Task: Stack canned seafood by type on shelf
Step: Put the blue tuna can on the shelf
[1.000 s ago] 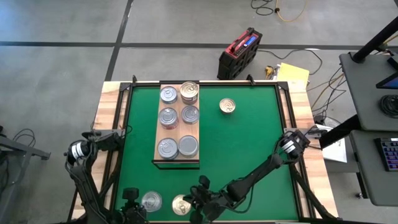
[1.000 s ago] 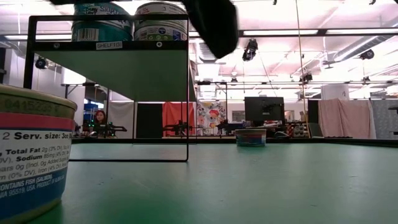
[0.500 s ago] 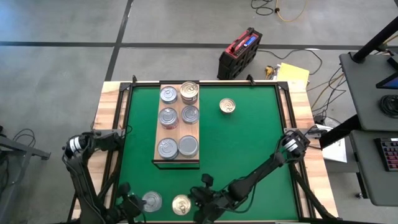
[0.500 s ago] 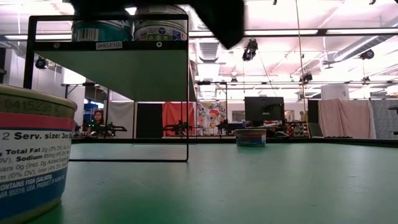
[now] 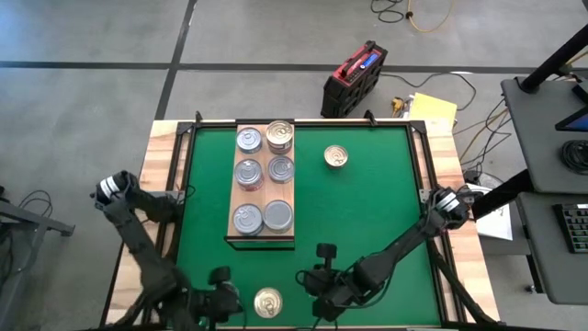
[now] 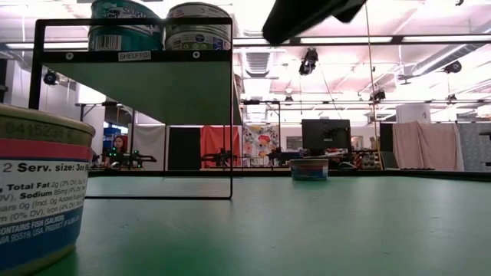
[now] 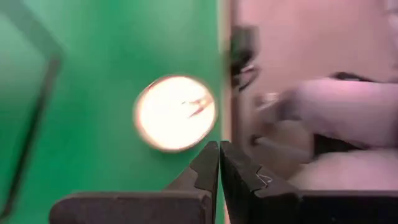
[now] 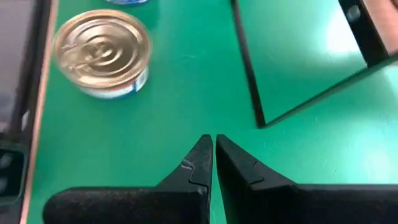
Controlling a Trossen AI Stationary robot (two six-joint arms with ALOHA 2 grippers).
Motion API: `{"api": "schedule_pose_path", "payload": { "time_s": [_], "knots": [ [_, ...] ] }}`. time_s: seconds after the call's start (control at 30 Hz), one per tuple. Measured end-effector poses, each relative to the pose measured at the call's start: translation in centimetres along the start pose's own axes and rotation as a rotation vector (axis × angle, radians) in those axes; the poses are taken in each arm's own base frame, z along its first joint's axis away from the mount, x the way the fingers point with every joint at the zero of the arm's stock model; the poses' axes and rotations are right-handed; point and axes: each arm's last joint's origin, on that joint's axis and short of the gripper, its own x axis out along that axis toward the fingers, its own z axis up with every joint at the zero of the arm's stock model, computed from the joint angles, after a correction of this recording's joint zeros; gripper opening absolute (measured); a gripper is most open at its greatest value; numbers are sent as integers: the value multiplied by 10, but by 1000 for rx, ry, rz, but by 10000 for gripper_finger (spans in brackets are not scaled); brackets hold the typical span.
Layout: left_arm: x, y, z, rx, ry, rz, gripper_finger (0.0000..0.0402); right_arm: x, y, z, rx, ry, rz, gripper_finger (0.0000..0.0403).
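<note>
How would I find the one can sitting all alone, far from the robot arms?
Look at the green mat, then the wooden shelf holding six cans. Right of the shelf's far end sits a lone gold-topped can. Nothing touches it, unlike the shelf's paired cans.

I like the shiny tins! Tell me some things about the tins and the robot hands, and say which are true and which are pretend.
1. Six tins sit on the shelf. True.
2. The right gripper is holding a gold tin. False: it is shut and empty; the gold tin lies apart from it on the green mat.
3. A lone tin sits on the mat right of the shelf. True.
4. The left gripper is wide open. False: its fingers are shut together.
5. All the tins are on the shelf. False: some are on the mat.
</note>
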Motion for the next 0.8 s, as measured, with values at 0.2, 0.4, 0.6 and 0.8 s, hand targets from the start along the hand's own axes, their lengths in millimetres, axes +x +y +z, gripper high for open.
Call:
{"api": "schedule_pose_path", "payload": {
  "time_s": [0.2,0.4,0.6,0.8],
  "knots": [
    [10,23,10,-89,-7,-336,0,-19,-16,-1,-96,32,88,13],
    [-4,51,3,-476,157,-164,0,-42,-32,-2,-88,11,113,13],
    [-7,66,-8,-651,245,51,0,-53,-42,-7,-68,1,119,13],
    [-4,66,-11,-684,285,75,0,-57,-46,-15,-49,34,112,13]
  ]
}}
